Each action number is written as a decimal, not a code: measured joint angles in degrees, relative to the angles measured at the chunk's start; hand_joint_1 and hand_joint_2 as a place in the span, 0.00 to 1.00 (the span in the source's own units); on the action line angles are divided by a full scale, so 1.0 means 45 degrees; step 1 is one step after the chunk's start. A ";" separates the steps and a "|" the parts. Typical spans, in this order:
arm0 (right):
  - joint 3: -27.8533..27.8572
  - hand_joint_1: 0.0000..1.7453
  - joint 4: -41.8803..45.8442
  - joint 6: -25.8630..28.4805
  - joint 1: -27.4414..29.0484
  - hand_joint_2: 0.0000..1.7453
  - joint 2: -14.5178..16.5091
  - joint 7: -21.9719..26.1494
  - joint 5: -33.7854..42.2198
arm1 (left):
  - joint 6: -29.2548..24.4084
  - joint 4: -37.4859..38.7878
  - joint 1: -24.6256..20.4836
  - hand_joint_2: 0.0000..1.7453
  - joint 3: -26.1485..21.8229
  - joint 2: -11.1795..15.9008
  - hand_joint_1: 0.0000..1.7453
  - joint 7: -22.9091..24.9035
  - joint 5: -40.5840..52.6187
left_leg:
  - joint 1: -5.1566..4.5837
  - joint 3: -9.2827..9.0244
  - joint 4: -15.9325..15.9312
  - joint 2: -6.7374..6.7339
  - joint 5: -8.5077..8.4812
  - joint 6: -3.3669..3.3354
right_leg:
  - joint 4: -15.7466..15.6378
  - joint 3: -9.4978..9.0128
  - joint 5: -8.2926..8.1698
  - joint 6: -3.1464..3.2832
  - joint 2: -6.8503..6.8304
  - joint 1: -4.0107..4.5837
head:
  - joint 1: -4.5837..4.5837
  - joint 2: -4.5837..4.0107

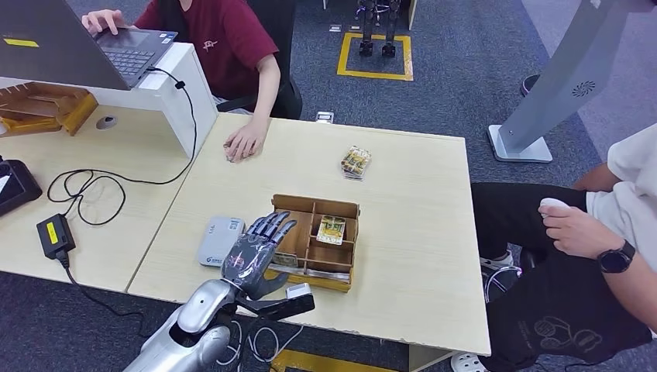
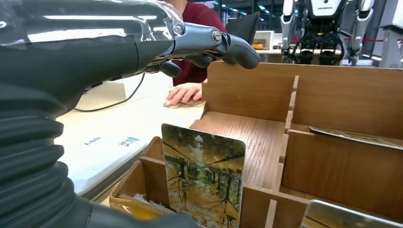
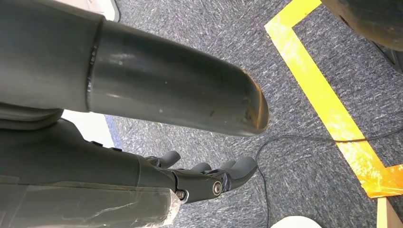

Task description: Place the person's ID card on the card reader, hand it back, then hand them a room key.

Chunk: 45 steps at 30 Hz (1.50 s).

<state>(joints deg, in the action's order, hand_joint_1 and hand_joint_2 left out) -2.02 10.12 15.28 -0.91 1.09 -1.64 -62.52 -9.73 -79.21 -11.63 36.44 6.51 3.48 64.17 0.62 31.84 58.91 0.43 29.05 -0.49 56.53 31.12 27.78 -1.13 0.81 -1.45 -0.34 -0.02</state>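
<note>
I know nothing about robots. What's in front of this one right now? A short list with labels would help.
Left hand: raised over the near left part of the wooden box, fingers apart, holding nothing
Right hand: hanging by the floor, empty
Wooden box: divided tray on the table, cards in several compartments
Upright card: stands in a front slot, printed with trees
Card reader: grey device left of the box
Card stack: lies on the far tabletop
Person's hand: resting on the table's far edge

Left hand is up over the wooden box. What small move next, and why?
Probably close the left hand on the upright card in the near compartment of the wooden box. The fingers are spread and hold nothing, the person's hand already covers a card across the table.
</note>
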 joint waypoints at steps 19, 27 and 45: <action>0.0007 0.00 0.0000 0.0010 0.0000 0.00 0.0000 0.0005 -0.0062 | 0.0001 0.0078 -0.0002 1.00 -0.0141 -0.0027 1.00 -0.0238 -0.0413 | 0.0000 0.0000 0.0000 0.0000 0.0000 0.0000 | 0.0000 0.0000 0.0000 0.0000 0.0000 0.0000 | 0.0001 0.0000; 0.0007 0.00 0.0000 0.0010 0.0000 0.00 0.0000 0.0005 -0.0072 | 0.0016 0.0078 0.0001 1.00 -0.0147 -0.0029 1.00 -0.0268 -0.0566 | 0.0000 0.0001 0.0000 0.0000 0.0000 0.0000 | 0.0000 0.0000 0.0000 0.0000 0.0000 0.0000 | 0.0001 0.0000; 0.0304 0.00 0.0000 0.0046 0.0058 0.00 0.0000 0.0059 -0.0049 | -0.0664 -0.2637 -0.0633 1.00 -0.1853 0.1170 1.00 -0.0460 -0.1646 | 0.0004 -0.0003 0.0000 -0.0001 -0.0002 0.0002 | 0.0009 0.0001 -0.0001 0.0001 0.0001 0.0003 | -0.0002 0.0000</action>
<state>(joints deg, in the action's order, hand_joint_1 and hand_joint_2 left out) -0.66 10.12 15.49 -0.65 1.09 -1.37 -62.73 -12.72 -91.08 -14.48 28.10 11.78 1.40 56.76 0.64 31.82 58.91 0.43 29.04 -0.48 56.57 31.12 27.78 -1.13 0.81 -1.44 -0.35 -0.02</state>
